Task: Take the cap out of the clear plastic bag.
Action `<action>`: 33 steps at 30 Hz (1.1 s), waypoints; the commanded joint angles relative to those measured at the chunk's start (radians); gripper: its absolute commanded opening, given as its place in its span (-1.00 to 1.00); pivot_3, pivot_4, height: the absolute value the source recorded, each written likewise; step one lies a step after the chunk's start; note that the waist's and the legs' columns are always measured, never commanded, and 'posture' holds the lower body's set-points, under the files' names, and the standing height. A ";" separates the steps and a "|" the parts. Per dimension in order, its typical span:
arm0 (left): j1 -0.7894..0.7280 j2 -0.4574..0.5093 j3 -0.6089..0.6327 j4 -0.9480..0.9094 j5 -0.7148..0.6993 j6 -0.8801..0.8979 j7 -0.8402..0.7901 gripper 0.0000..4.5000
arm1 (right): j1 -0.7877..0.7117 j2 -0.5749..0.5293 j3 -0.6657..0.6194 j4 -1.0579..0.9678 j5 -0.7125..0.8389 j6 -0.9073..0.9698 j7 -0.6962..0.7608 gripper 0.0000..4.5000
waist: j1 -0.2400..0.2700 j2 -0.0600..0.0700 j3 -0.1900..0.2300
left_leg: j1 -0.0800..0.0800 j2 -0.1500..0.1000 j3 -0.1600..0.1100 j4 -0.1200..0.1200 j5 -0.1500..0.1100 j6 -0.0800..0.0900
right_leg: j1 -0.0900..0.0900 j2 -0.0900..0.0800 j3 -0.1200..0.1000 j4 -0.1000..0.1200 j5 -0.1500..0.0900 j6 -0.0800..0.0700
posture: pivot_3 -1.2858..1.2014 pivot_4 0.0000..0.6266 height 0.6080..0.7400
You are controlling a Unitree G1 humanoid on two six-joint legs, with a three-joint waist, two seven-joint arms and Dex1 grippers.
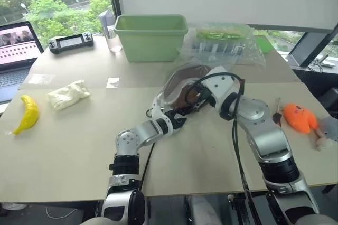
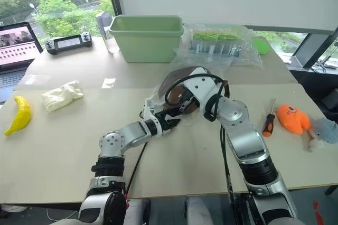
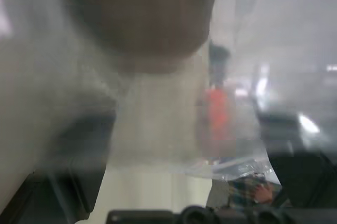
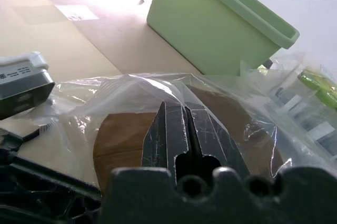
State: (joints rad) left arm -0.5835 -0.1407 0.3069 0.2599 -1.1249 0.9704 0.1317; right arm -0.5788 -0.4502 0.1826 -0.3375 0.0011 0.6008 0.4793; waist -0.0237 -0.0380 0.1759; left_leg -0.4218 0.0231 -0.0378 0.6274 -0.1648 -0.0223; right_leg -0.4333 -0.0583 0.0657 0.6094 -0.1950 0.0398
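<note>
The clear plastic bag [image 1: 168, 94] lies wrinkled at the table's middle with the dark brown cap [image 2: 177, 75] inside it. My right gripper [image 4: 176, 105] is shut on a fold of the bag's film, which rises to a peak over its fingertips, and the cap [image 4: 124, 134] lies just beneath. From the near left, my left gripper [image 1: 177, 120] stands open at the bag's near edge, below the right one. In the left wrist view its fingers [image 3: 87, 140] are spread wide, with film across them and the cap [image 3: 142, 19] blurred beyond.
A green bin [image 1: 151, 37] and another clear bag with green things [image 1: 224, 43] stand behind. A banana [image 1: 27, 113] and a white cloth bundle [image 1: 67, 96] lie left. A screwdriver [image 1: 277, 114] and an orange toy [image 1: 300, 117] lie right. A laptop [image 1: 16, 50] is at the far left.
</note>
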 commanded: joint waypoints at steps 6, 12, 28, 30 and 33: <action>-0.039 -0.019 0.067 0.120 0.102 -0.264 0.075 1.00 | -0.017 -0.013 -0.011 -0.035 -0.014 -0.004 0.001 -0.99 | -0.026 -0.001 0.000 | 0.012 0.000 0.000 0.000 -0.004 -0.006 | 0.011 0.000 0.000 -0.003 -0.001 -0.001 | 0.03 -0.52 0.95; -0.133 -0.038 0.029 0.333 0.149 -0.399 0.008 1.00 | -0.027 -0.012 -0.010 -0.020 -0.015 -0.010 0.001 -0.99 | -0.033 -0.001 -0.004 | 0.016 0.000 0.000 -0.001 -0.005 -0.008 | 0.014 0.000 0.000 -0.008 -0.001 -0.002 | 0.03 -0.52 0.95; -0.256 -0.044 0.002 0.574 0.185 -0.541 -0.111 -0.18 | -0.026 -0.010 -0.007 -0.029 -0.027 -0.006 0.007 -1.00 | -0.071 0.039 -0.056 | 0.010 0.021 -0.006 -0.005 -0.015 0.000 | 0.043 -0.019 -0.060 -0.079 0.003 0.005 | 0.03 -0.52 0.95; -0.257 -0.045 0.005 0.568 0.182 -0.537 -0.115 -0.50 | -0.026 -0.006 -0.005 -0.025 -0.028 -0.010 0.006 -1.00 | -0.065 0.036 -0.055 | 0.014 0.020 -0.004 -0.005 -0.015 0.000 | 0.039 -0.021 -0.060 -0.070 0.003 0.005 | 0.03 -0.52 0.95; -0.258 -0.046 0.006 0.555 0.176 -0.528 -0.120 -0.87 | -0.026 -0.003 0.001 -0.017 -0.031 -0.016 0.005 -1.00 | -0.060 0.041 -0.057 | 0.020 0.019 -0.002 -0.005 -0.016 -0.002 | 0.037 -0.023 -0.061 -0.065 0.003 0.005 | 0.03 -0.52 0.95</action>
State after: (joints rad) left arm -0.6980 -0.1114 0.2874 0.7092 -0.9791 0.4224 -0.0299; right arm -0.5808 -0.4565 0.1931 -0.3236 -0.0215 0.6010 0.4904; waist -0.0835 0.0034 0.1192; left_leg -0.4008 0.0423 -0.0397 0.6228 -0.1812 -0.0243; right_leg -0.3974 -0.0816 0.0030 0.5454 -0.1919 0.0449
